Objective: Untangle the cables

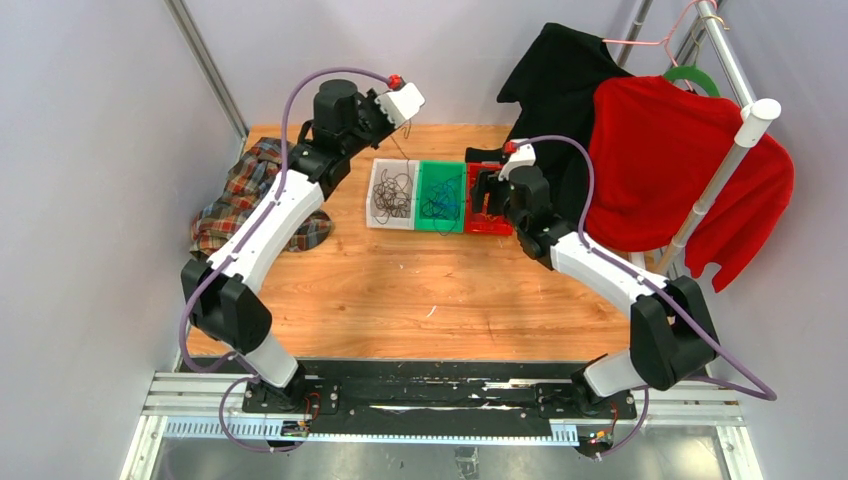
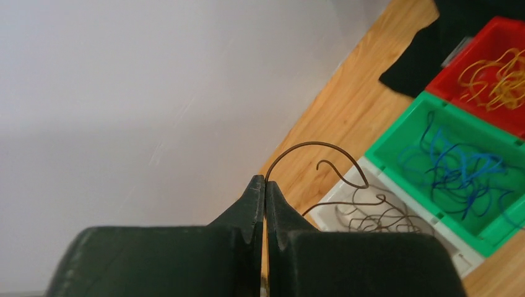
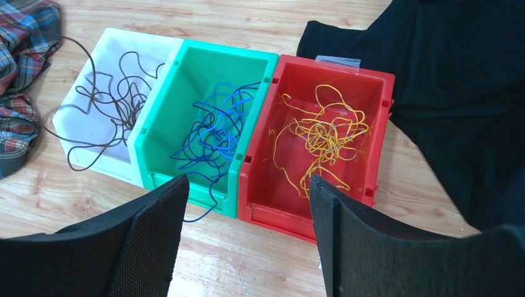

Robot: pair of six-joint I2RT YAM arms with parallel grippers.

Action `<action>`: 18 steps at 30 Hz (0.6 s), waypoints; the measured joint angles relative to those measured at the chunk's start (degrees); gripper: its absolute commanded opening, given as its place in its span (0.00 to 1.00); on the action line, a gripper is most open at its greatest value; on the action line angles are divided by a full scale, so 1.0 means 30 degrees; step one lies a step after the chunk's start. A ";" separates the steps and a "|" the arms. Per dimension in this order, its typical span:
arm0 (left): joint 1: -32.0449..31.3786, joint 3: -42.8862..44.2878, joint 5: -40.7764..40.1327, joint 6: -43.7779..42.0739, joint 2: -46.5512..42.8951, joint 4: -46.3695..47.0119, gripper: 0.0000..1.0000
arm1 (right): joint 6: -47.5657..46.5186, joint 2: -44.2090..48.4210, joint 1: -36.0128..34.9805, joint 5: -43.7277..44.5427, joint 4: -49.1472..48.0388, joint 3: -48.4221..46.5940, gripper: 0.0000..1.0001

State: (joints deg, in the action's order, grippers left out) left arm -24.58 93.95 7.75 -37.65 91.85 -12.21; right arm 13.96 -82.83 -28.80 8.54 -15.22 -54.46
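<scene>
Left pincer (image 2: 265, 180) is clenched tight on one dark brown cable (image 2: 316, 145), which arcs away from the tips and down towards the white bin (image 3: 133, 34), where more dark strands lie coiled. Next door, the green bin (image 3: 223, 52) holds the blue cables (image 3: 210, 136) and the red bin (image 3: 337, 68) the yellow cables (image 3: 322, 133). Right pincer (image 3: 247, 180) hangs above the red bin, jaws spread wide, gripping nothing. All three bins sit touching in a row on the bench (image 3: 216, 266).

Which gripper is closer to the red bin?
Right. The right gripper hovers over the red bin; the left gripper holds a dark cable beyond the white bin.
</scene>
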 measured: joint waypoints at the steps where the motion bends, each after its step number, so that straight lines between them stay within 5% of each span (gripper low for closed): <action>1: 0.0117 -0.0211 -0.0255 -0.0233 0.0124 0.0029 0.00 | 0.0000 0.0051 0.0000 0.0000 0.0007 0.0022 0.71; 18: 0.0401 -0.2433 -0.2244 -0.3679 0.3337 0.1231 0.00 | 0.0000 0.0430 0.0109 -0.0022 -0.0007 0.0459 0.71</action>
State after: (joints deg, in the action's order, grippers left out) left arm -23.38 86.65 1.02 -48.69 101.86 -8.51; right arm 13.96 -81.54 -28.47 8.47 -15.25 -53.08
